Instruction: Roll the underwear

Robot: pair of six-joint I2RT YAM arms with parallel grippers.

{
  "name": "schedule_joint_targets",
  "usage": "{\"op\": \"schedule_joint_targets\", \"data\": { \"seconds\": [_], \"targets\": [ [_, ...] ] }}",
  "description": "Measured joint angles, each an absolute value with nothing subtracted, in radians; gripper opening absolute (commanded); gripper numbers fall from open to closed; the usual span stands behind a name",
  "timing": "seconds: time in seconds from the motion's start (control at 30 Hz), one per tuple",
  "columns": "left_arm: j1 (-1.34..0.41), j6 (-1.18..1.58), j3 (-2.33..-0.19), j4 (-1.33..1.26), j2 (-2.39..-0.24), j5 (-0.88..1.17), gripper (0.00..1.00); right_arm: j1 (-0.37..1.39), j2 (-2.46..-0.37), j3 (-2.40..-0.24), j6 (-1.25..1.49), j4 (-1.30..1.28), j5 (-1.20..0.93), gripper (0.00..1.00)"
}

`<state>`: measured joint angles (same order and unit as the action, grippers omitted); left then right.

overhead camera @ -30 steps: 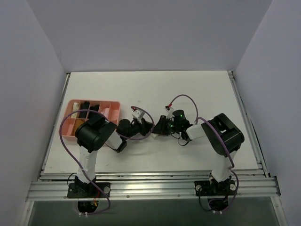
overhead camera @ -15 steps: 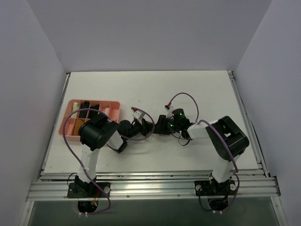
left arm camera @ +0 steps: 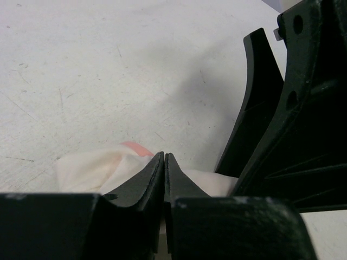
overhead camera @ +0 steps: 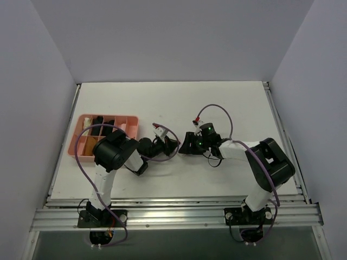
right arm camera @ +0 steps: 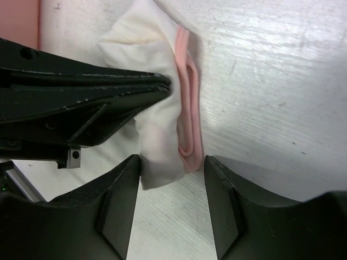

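From above, both arms meet in the middle of the bench (overhead camera: pixel 217 103), right of the pink tray (overhead camera: pixel 81 117). Left wrist: the left jaws are clenched on the underwear (left arm camera: pixel 97 165). Right wrist: the right jaws are released, one on each side of the roll. I think they should close softly, then turn, keeping the fold tight.

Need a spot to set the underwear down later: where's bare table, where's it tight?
Bare: the far half of the table, from behind the tray to the rail on the right. Tight: mid-table, just right of the tray, where the left fingers pinch the underwear and the right fingers straddle it.
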<state>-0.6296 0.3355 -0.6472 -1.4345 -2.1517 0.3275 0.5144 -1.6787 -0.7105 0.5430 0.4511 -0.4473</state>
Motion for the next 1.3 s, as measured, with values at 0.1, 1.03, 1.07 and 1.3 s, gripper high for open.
{"op": "schedule_joint_targets", "data": {
  "seconds": [0.1, 1.03, 1.07, 1.3],
  "targets": [
    [-0.63, 0.334, -0.653, -1.433, -2.154, 0.33, 0.13, 0.505, -1.662, -0.723, 0.516, 0.382, -0.437, 0.47],
    [-0.63, 0.333, -0.655, -1.431, -2.154, 0.333, 0.13, 0.505, -1.802, -0.86, 0.408, 0.358, -0.603, 0.42],
    [-0.63, 0.333, -0.654, -1.431, -2.154, 0.333, 0.13, 0.506, -1.806, -0.859, 0.413, 0.368, -0.603, 0.4],
    [-0.629, 0.334, -0.651, -1.434, -2.152, 0.329, 0.13, 0.504, -1.83, -0.82, 0.454, 0.466, -0.61, 0.05]
  ]
}}
